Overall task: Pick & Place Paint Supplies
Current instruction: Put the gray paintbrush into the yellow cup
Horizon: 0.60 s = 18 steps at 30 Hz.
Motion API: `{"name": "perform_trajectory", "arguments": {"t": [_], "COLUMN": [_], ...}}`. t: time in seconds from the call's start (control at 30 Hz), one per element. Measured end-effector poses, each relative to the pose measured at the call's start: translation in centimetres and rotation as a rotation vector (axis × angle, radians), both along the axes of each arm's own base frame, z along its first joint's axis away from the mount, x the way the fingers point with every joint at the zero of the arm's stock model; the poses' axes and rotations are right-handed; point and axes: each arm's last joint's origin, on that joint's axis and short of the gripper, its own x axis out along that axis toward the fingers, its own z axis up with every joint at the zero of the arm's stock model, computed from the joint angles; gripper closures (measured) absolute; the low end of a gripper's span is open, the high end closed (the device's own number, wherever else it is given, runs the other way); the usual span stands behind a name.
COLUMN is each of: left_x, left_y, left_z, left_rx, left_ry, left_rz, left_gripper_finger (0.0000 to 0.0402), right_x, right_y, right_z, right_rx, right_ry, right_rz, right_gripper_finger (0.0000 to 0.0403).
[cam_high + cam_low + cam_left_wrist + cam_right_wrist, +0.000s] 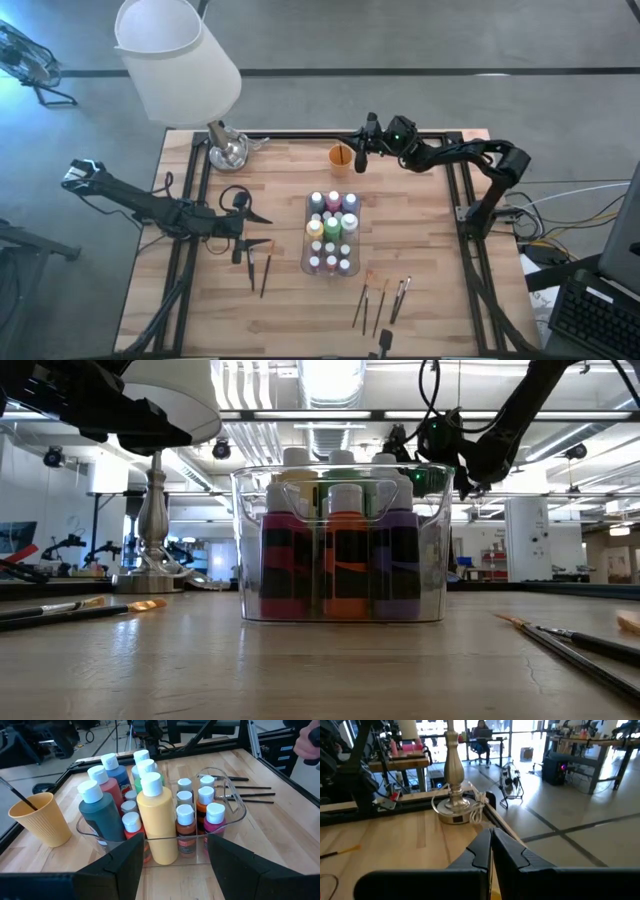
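orange cup [37,817] brush end hidden

Lighting is even and fairly bright. In the low view, ceiling strip lights [330,380] glare white at top centre, leaving the clear tray [250,560] backlit and the near tabletop soft. The right wrist view shows bright windows at the top; its foreground fingers [485,850] are blurred.

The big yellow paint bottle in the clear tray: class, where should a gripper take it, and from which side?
Grip the yellow bottle at its white cap and neck, coming from above. It stands upright, packed among other bottles inside the tray, so its sides are blocked.
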Motion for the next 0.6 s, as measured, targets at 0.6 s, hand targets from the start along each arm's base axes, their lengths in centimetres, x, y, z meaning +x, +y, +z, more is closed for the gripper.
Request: {"name": "perform_trajectory", "arguments": {"t": [0.6], "left_x": [0.0], "left_y": [0.0], "left_z": [0.0], "left_rx": [0.0], "left_ry": [0.0], "left_rz": [0.0], "left_gripper_finger": [0.0179], "right_x": [0.4], "right_y": [-0.2], "right_z": [-2.1], "right_rx": [0.049], "right_ry": [0.059], "right_rz": [0.027], "right_gripper_finger": [0.0395]}}
